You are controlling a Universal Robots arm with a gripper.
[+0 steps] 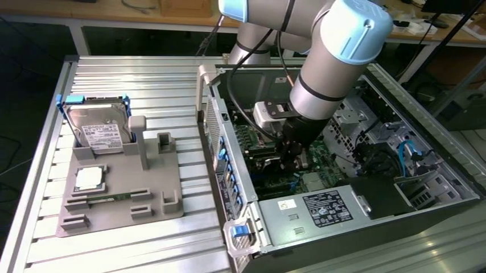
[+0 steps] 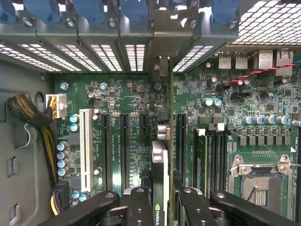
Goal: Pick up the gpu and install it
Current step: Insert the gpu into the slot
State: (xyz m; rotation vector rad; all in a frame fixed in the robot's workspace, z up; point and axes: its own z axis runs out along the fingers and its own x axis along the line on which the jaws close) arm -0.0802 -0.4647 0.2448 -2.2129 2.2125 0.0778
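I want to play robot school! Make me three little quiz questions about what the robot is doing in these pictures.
1. True or false: the claw is shut on the graphics card.
2. Where is the claw now? A) over the grey tray B) inside the open computer case C) next to the hard drive
3. Fill in: in the wrist view, the card is held on edge above the green ____, between its black slots.

Key
1. True; the fingers grip it from both sides.
2. B
3. Motherboard
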